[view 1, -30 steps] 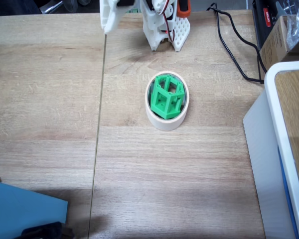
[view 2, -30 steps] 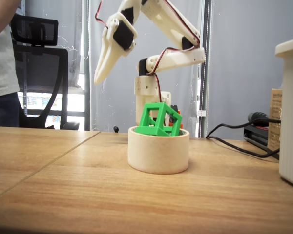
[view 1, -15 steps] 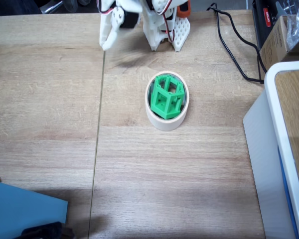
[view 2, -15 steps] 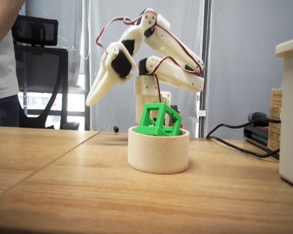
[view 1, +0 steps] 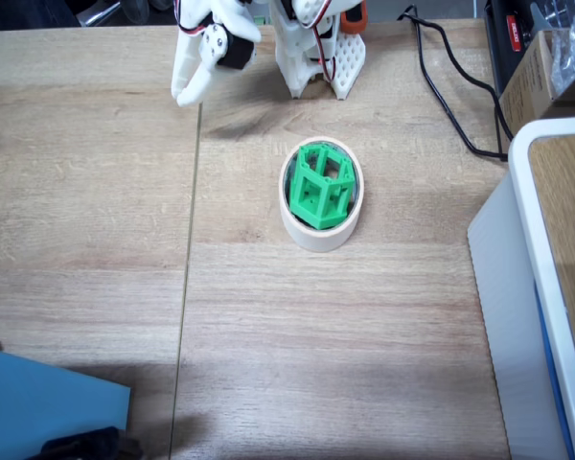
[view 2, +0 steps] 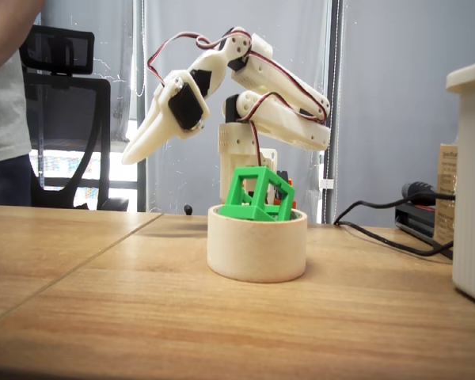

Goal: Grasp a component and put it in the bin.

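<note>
The green hexagonal component sits inside the open centre of the cream masking tape roll that serves as the bin, and in a fixed view from the side its upper part rises tilted above the rim of the roll. The white pincer is in the air near the far edge of the wooden table, to the left of the arm base and well apart from the roll. It holds nothing, its tips point down to the left and lie close together, though the pictures do not show whether a narrow gap remains.
</note>
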`<control>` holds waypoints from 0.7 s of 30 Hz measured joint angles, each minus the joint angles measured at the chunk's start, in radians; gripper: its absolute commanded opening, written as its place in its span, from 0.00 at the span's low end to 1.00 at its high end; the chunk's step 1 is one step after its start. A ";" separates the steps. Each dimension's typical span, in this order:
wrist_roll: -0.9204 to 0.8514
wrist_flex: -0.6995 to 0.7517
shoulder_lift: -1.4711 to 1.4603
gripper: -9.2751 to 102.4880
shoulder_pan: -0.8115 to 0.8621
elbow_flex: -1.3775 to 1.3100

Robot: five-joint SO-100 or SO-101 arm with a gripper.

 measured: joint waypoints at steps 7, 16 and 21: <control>0.000 0.000 0.000 0.09 0.000 0.025; 0.000 0.000 0.002 0.09 0.000 0.147; 0.000 0.005 0.029 0.09 0.000 0.167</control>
